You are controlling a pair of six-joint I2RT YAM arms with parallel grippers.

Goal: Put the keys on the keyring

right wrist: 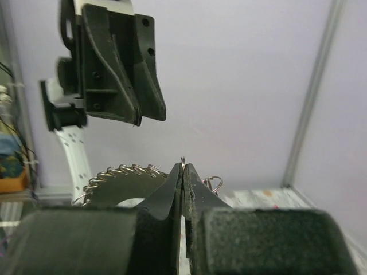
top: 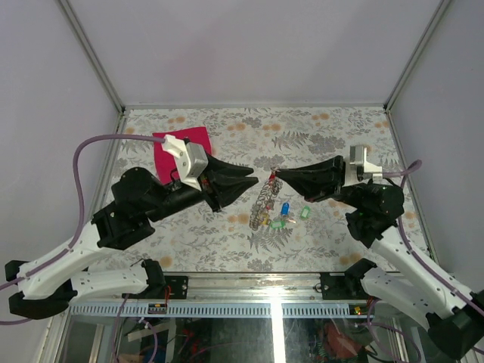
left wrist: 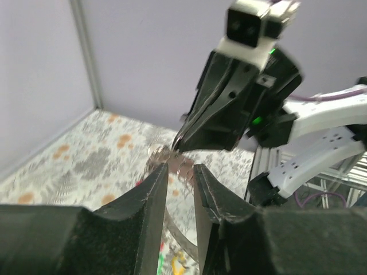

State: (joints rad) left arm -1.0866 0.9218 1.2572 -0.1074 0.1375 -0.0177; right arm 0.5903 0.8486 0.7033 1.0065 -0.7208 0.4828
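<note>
There is one keyring (top: 262,200), a grey toothed coil. It hangs in the air from the tip of the right claw (top: 277,175), well above the table (top: 340,128). The right claw is pressed shut, with a thin wire of the ring poking out between its tips in its own wrist view (right wrist: 183,169); the toothed edge (right wrist: 123,173) shows just left of them.

The keys (top: 285,209) lie loose on the table just right of the ring's lower end. Four coloured heads can be counted: one blue, two green and one yellowish. A red speck at the right claw's tip is too small to tell.

The left claw (top: 255,178) hangs above the table with its two fingers (left wrist: 152,195) apart, gripping nothing. Its tips point at the right claw and sit just beside the ring's upper end.

One magenta cloth (top: 193,140) lies at the far left, partly hidden under the left wrist.
</note>
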